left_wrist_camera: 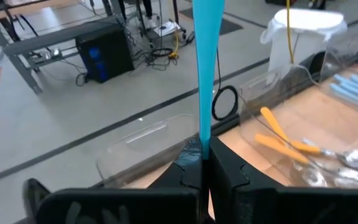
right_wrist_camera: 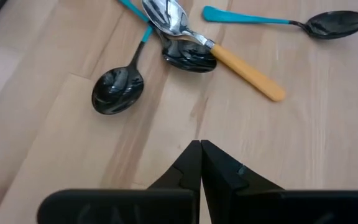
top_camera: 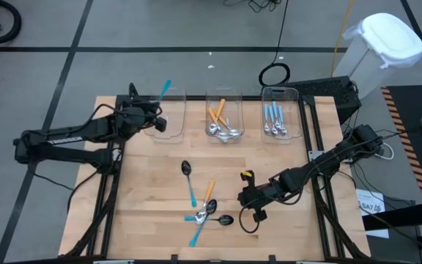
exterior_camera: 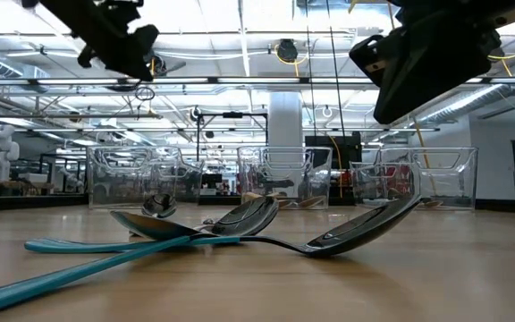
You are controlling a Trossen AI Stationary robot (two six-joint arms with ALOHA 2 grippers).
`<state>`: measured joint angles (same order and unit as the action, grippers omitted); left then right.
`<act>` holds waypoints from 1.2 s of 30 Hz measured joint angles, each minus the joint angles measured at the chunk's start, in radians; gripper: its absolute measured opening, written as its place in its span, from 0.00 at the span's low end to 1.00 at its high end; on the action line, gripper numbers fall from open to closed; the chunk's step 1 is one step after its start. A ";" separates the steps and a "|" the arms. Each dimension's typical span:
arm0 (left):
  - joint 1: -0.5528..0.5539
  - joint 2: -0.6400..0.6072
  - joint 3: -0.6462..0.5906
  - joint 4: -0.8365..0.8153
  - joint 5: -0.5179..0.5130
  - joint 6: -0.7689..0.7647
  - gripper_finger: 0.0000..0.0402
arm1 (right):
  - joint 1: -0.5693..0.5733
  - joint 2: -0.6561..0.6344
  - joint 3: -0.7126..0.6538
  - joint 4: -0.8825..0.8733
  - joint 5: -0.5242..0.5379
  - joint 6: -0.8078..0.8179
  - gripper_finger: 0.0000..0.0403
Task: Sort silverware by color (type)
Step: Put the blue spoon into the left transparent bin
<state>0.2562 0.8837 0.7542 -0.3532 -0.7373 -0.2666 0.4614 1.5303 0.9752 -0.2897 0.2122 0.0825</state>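
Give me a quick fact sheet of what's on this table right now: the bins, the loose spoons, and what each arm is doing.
Left bin: looks empty
Middle bin: orange-handled spoons
Right bin: light-blue-handled spoons
Loose on table: teal-handled black-bowl spoons and one orange-handled spoon
Left gripper: over the left bin, jaws shut on a teal spoon, handle sticking up
Right gripper: beside the loose spoons, jaws shut, holding nothing

teal spoon [left_wrist_camera: 205,68] bowl hidden within left claw [left_wrist_camera: 202,163], handle tip cropped, perhaps
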 joint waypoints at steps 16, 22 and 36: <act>0.146 0.038 -0.233 0.266 0.150 -0.022 0.01 | -0.005 0.000 0.000 0.009 0.001 -0.017 0.01; 0.184 0.135 -0.240 0.306 0.202 -0.021 0.01 | -0.005 0.000 0.000 0.023 0.001 -0.023 0.01; 0.326 0.404 -0.240 0.384 0.377 -0.030 0.01 | -0.005 0.000 0.000 0.024 0.001 -0.024 0.01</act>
<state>0.5822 1.2878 0.5143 0.0308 -0.3602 -0.2969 0.4568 1.5299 0.9752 -0.2662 0.2128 0.0589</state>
